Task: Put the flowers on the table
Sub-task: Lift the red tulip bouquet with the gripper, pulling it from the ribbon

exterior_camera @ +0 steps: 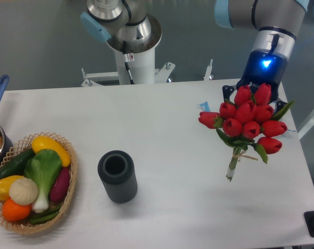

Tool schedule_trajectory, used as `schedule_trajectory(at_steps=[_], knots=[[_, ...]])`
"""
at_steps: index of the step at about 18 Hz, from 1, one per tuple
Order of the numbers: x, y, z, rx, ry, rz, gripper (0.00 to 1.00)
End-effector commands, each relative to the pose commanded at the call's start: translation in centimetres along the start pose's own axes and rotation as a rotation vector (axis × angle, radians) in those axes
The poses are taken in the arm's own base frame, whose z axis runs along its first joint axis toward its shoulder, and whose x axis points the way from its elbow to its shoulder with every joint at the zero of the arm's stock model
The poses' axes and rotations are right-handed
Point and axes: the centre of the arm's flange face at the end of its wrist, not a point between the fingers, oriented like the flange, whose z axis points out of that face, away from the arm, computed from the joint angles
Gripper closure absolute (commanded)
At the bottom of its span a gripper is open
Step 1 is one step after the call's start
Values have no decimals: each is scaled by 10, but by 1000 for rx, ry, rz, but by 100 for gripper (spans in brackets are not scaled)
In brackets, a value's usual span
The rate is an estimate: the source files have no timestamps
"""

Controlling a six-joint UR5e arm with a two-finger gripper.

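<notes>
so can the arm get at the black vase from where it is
Probably yes, but not yet: the gripper seems occupied with the flowers. The table between them and the black vase lies bare.

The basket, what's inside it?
The basket holds vegetables: a yellow pepper, a bok choy, a cucumber, something white and something orange. Whatever lies underneath them is covered.

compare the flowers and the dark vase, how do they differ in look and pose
The flowers are red with green stems, at the right by the gripper; the vase is dark, ribbed, left of centre. The flowers slant, stems down-left; the vase stands upright, empty.
</notes>
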Motion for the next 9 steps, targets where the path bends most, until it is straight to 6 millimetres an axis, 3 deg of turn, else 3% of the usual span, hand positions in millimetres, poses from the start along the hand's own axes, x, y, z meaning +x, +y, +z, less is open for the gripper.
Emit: schedule_trajectory(at_steps=[5, 9], knots=[[-1, -1, -4, -18, -15, 1, 64], [-5, -1, -11, -147, -101, 22, 64]])
